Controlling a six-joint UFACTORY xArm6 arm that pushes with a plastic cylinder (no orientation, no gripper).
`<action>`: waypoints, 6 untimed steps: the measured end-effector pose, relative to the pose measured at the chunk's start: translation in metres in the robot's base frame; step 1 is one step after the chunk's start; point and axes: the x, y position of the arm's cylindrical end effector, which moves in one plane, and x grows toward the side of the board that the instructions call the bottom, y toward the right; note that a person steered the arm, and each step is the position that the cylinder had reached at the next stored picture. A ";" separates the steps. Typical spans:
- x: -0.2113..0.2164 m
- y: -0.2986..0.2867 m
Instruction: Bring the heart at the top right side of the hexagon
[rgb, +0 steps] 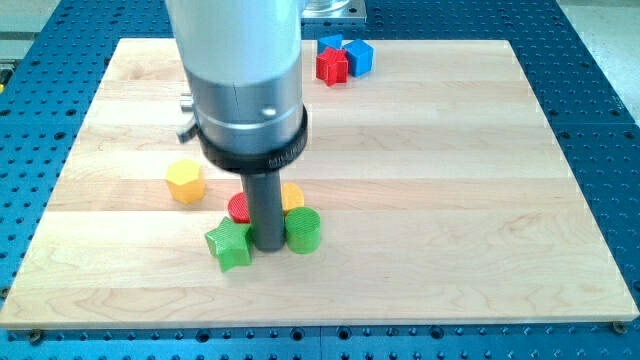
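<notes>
The yellow hexagon (185, 182) lies on the wooden board (450, 180) at the view's left of centre. My tip (267, 246) stands to the hexagon's lower right, inside a tight cluster of blocks. A green star (229, 245) touches the rod on its left and a green cylinder (303, 230) on its right. A red block (239, 207) and a yellow block (293, 196) show only partly behind the rod. Their shapes cannot be made out, so I cannot tell which one is the heart.
At the view's top, near the board's far edge, sit a red block (332, 66), a blue cube (360, 57) and another blue block (329, 43) close together. The arm's thick grey body (245, 90) hides the board behind it.
</notes>
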 end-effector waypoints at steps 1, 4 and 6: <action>-0.036 0.045; -0.053 0.090; -0.074 0.112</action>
